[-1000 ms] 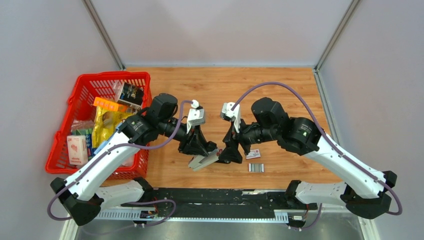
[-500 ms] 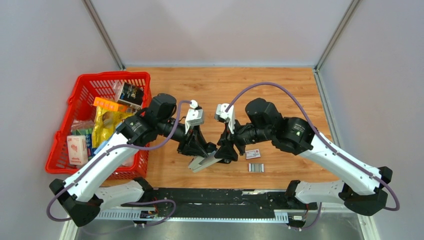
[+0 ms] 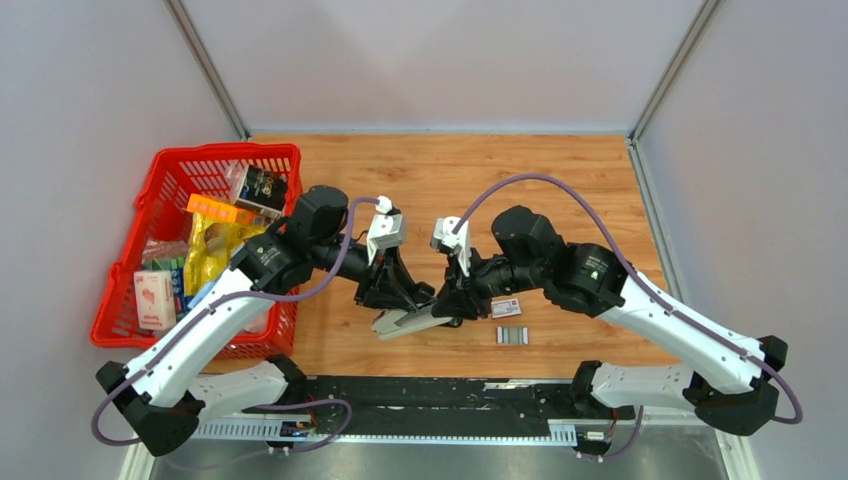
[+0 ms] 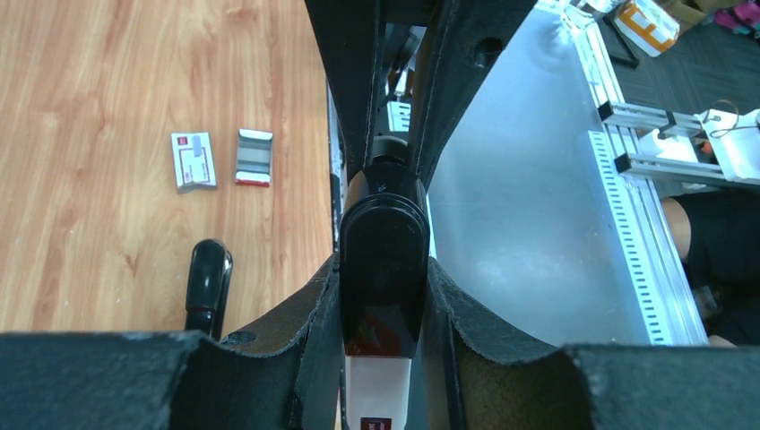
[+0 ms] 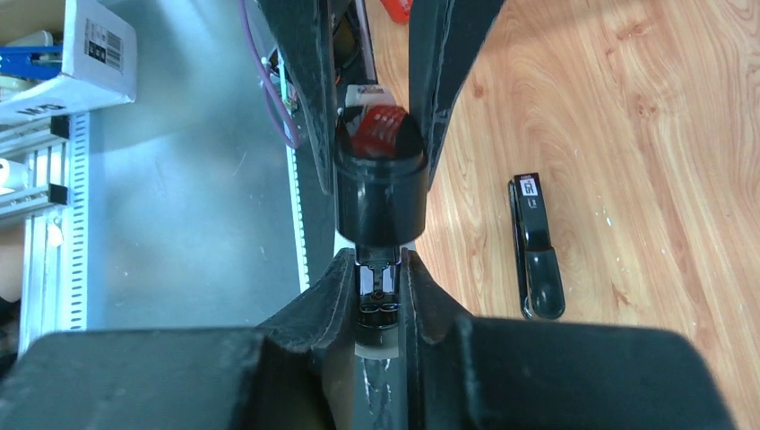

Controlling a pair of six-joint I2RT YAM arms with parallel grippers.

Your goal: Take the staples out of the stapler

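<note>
Closest in, by the arm bases: the staples (image 3: 511, 335), a short grey pack of strips, lie flat on the worktop (image 3: 560, 190), just nearer than the small red-and-white box (image 3: 506, 308). Both sit to the right of the pincers, close to them but apart, likely parked within the right arm's reach. Whether any strip sits inside the magazine, you cannot tell from these views.

Next out, above the wood: the stapler (image 3: 400, 322) hangs roughly level between your two arms, off the worktop. Your left pincer (image 3: 398, 312) is partly closed, its fingers pressed on both flanks of the black body. That is your anchor. Your right pincer (image 3: 452, 308) is narrowed onto the opposite end, its fingers hugging the slim metal part there, and contact looks made on both sides. Judgement: you hold both ends so one arm steadies while the other works the loading end, and the lift gives room beneath.

Under the arms, a second black stapler (image 5: 536, 251) lies on the wood, untouched.

Farther left, the red basket (image 3: 215, 150) holds assorted packets, well apart from the job.
</note>
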